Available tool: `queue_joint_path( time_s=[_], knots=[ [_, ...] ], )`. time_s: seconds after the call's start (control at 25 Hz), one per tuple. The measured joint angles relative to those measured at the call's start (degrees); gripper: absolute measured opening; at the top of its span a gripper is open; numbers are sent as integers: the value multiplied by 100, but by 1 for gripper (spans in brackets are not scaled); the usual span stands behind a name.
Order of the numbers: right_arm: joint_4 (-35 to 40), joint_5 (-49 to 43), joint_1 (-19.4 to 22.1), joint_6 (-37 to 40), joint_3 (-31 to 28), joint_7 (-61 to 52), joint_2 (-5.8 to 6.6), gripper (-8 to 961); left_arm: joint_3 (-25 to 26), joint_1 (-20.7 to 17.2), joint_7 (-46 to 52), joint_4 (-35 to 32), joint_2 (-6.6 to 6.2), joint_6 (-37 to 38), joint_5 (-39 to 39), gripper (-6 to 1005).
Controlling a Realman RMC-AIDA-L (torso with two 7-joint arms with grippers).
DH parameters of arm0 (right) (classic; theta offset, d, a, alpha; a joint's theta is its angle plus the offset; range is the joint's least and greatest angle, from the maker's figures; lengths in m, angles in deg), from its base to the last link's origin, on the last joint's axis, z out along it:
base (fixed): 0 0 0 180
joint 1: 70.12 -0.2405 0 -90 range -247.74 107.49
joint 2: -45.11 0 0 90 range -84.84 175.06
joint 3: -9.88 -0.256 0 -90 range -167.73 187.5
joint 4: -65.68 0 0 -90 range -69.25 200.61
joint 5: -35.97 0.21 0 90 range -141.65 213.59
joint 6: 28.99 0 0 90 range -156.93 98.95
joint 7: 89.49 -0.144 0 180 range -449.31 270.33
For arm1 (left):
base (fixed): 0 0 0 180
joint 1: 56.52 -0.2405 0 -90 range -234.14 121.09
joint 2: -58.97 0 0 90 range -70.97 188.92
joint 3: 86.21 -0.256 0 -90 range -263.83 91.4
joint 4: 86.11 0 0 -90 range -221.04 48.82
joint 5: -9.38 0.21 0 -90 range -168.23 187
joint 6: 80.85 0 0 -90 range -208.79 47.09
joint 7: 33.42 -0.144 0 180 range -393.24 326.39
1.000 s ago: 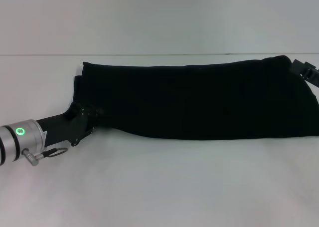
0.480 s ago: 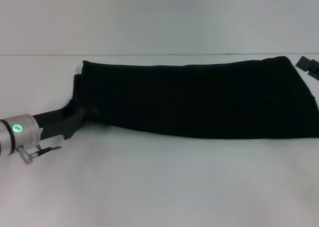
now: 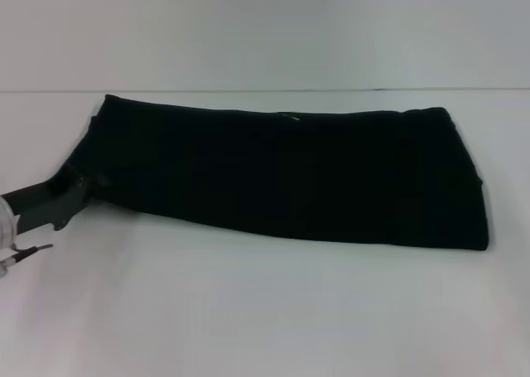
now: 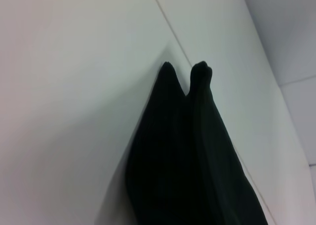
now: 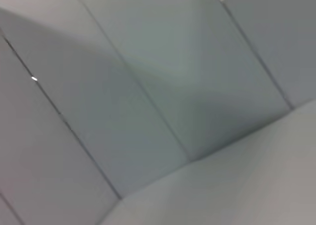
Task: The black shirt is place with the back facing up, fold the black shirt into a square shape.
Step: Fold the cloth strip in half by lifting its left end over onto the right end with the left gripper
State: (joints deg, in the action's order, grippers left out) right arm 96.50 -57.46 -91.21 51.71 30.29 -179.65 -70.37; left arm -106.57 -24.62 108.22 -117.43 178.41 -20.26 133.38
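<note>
The black shirt [image 3: 290,174] is lying as a long folded band across the table [image 3: 265,311], and the left gripper [image 3: 79,186] is pinching its left end. The right gripper is out of view. To square it, I judge the left end should be pulled leftward, edges aligned.

The shirt [image 3: 290,174] lies as one long dark band across the table [image 3: 265,311], running nearly side to side. In front of it, wide bare tabletop, open for either arm. Behind it, only a thin strip of bare surface before the back edge. The right end of the band stops short of the picture's edge, leaving a clear lane past it. The left end is taken: the left gripper [image 3: 70,196] sits at the shirt's near left corner, blocking that approach. In the left wrist view the cloth [image 4: 187,156] lies flat, bare table on both sides.
</note>
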Motion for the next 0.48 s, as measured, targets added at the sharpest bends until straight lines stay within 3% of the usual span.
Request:
queue_joint_path(
  time_s=[0.24,0.48],
  knots=[
    [-24,-108,124,-137,-104,334,80,793,443,-136,-142,-24,-56,-15,-1,13],
    [-32,-94,113,-154,-107,337,59,786,644,-269,-100,-188,-68,-15,22,13]
  ],
)
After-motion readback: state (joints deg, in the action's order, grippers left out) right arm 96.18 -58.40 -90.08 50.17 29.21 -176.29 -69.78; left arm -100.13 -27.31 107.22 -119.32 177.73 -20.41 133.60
